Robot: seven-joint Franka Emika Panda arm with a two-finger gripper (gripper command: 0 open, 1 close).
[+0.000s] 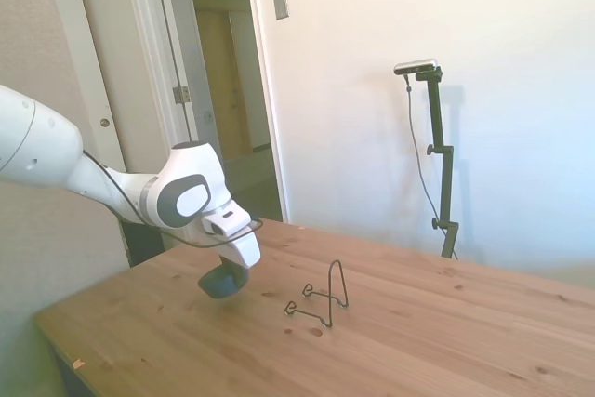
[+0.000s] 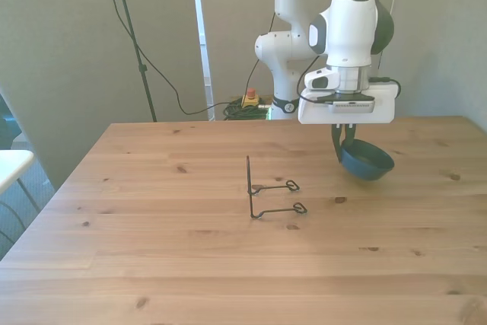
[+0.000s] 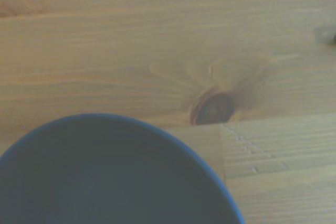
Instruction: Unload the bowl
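The teal-blue bowl [image 2: 367,162] hangs tilted, close above the wooden table [image 2: 152,264], toward the front view's right. My gripper [image 2: 344,144] is shut on the bowl's rim at the side nearer the front view's left. In the side view the bowl [image 1: 221,284] sits under the gripper [image 1: 230,270], left of the black wire stand [image 1: 321,299]. The wire stand [image 2: 270,192] stands with nothing on it near the table's middle, a hand's width from the bowl. In the wrist view the bowl's dark inside [image 3: 105,182] fills the near part, over bare wood.
A dark knot [image 3: 214,108] in the wood lies just beyond the bowl's rim. Bare tabletop surrounds the bowl and stand. An open doorway [image 1: 228,90] is behind the table in the side view.
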